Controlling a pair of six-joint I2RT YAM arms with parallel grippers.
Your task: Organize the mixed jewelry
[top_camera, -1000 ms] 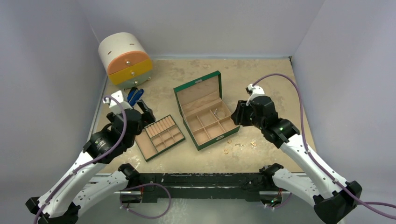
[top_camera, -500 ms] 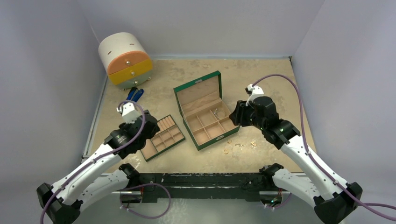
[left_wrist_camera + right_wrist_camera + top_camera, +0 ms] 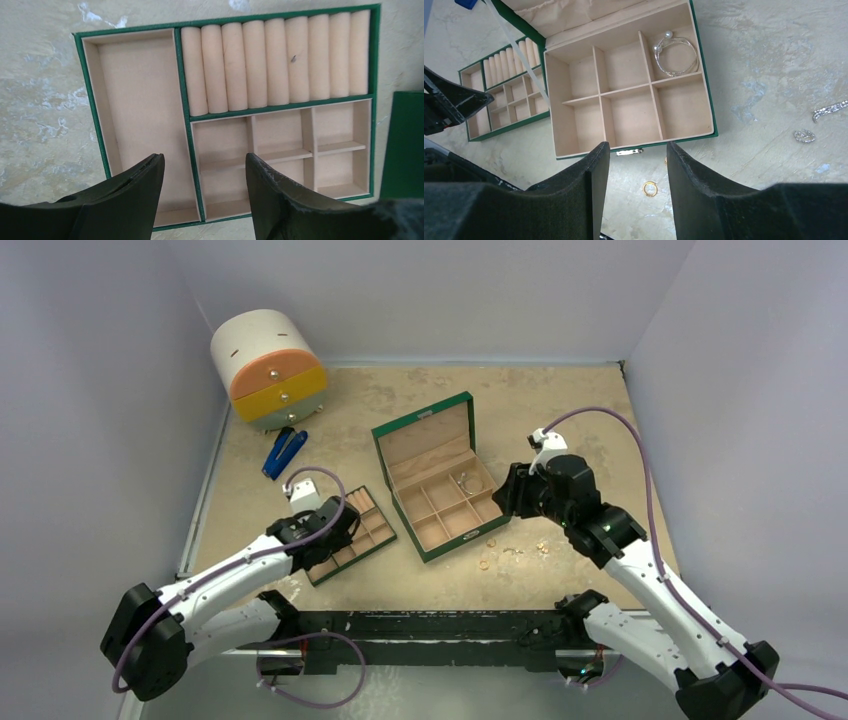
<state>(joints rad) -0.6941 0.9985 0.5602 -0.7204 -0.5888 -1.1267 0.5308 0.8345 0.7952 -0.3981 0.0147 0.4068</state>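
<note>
The open green jewelry box [image 3: 440, 485] sits mid-table and holds a silver bracelet [image 3: 676, 55] in its far right compartment. Its removed tray [image 3: 345, 535], with ring rolls and small compartments, lies to the left and looks empty in the left wrist view [image 3: 145, 100]. Tiny gold pieces [image 3: 485, 562] and small silver pieces [image 3: 543, 547] lie loose on the table right of the box's front. A gold ring [image 3: 650, 188] lies below my right gripper [image 3: 637, 147], which is open and empty at the box's front right corner [image 3: 505, 490]. My left gripper [image 3: 204, 162] is open and empty above the tray's near edge.
A round cream chest [image 3: 268, 368] with orange and yellow drawers stands at the back left. A blue-handled tool [image 3: 284, 452] lies in front of it. Two silver earrings [image 3: 829, 111] lie right of the box. Walls close in the table on three sides.
My left arm has swung right and toward the near edge, from beside the blue tool to over the tray. My right gripper has shifted only slightly.
</note>
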